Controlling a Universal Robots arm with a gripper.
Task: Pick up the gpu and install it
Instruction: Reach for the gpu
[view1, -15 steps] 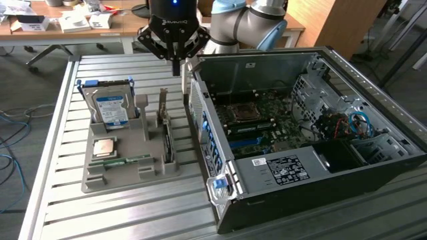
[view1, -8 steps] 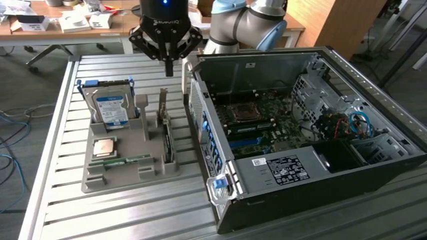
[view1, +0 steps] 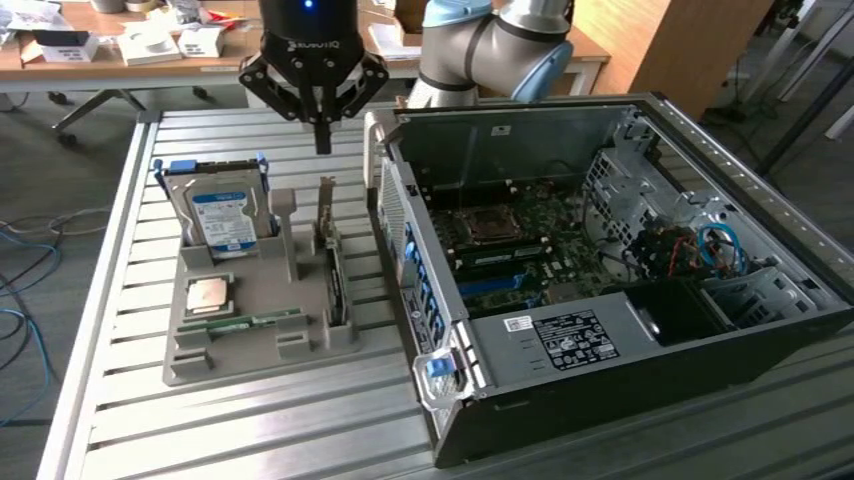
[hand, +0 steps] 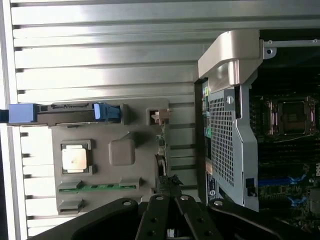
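End effector (view1: 320, 140), fingers pressed together and empty, hovers above the gpu (view1: 335, 275).

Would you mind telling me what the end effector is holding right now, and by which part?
Nothing is held. The end effector hangs free above the grey tray, where the gpu stands on edge.

- The desk (view1: 267, 420): bare ribbed metal, with a dull shine.
- The holder (view1: 267, 345): grey plastic, matt and smooth.
- The gpu (view1: 335, 285): dark circuit board, silver metal bracket.
- The computer case (view1: 534, 135): grey sheet metal, partly perforated.
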